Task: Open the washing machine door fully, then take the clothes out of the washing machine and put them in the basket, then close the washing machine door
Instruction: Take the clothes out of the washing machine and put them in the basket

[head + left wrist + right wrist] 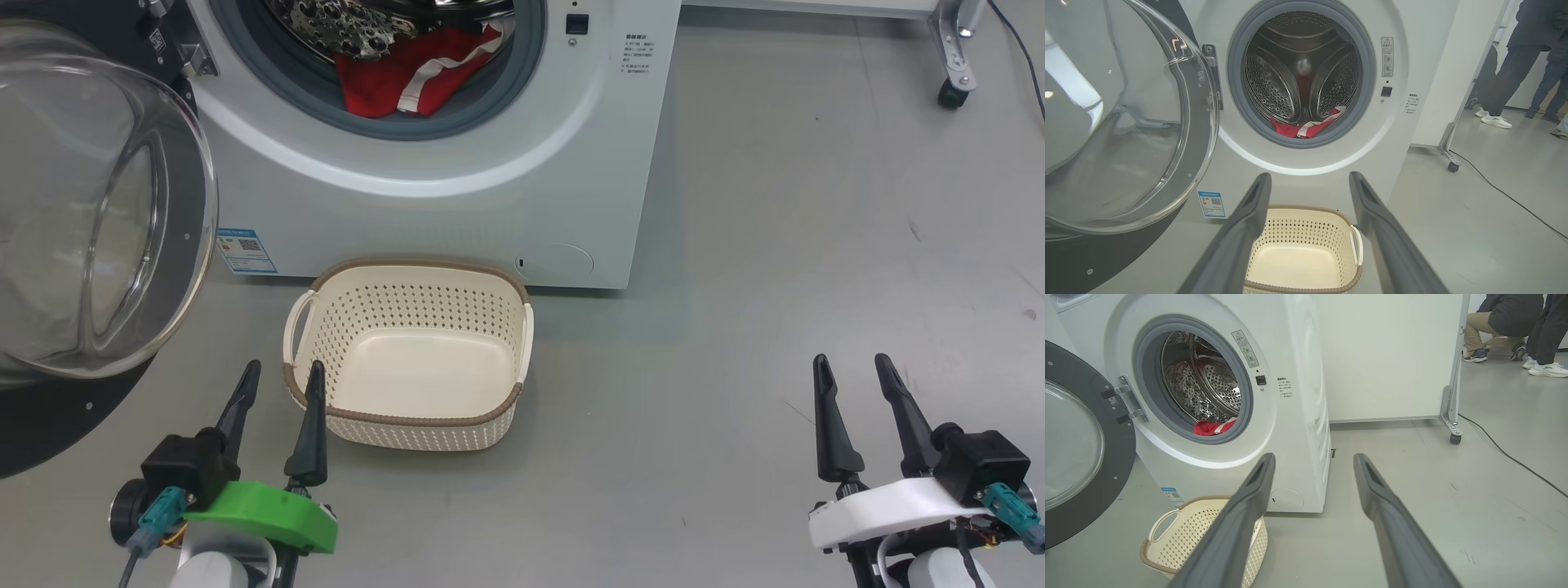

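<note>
Retrieval of the clothes [408, 73] looks to be the step in hand. The washing machine door [98, 220] stands swung wide at the left of the head view. The red clothes lie bunched at the bottom of the drum [343, 24], draped onto the grey rubber ring [535, 49] near the top centre of the frame. The basket [408, 420] sits empty on the floor, just in front of the washing machine [457, 212] and below its opening.

The left gripper [285, 367] at lower left and the right gripper [851, 361] at lower right both have their fingers spread apart and hold nothing. Both are low and well away from the drum.

The left gripper seems the better choice, since its wrist view lines up with the opening and the basket. It should rise clear of the basket rim and enter low over the rubber ring. There it should pinch a thick fold rather than a white trim edge, so the whole bundle comes along. Pulling straight out and keeping clear of the door's glass bowl would lower the risk of snagging, and releasing directly above the basket should land the clothes inside.
</note>
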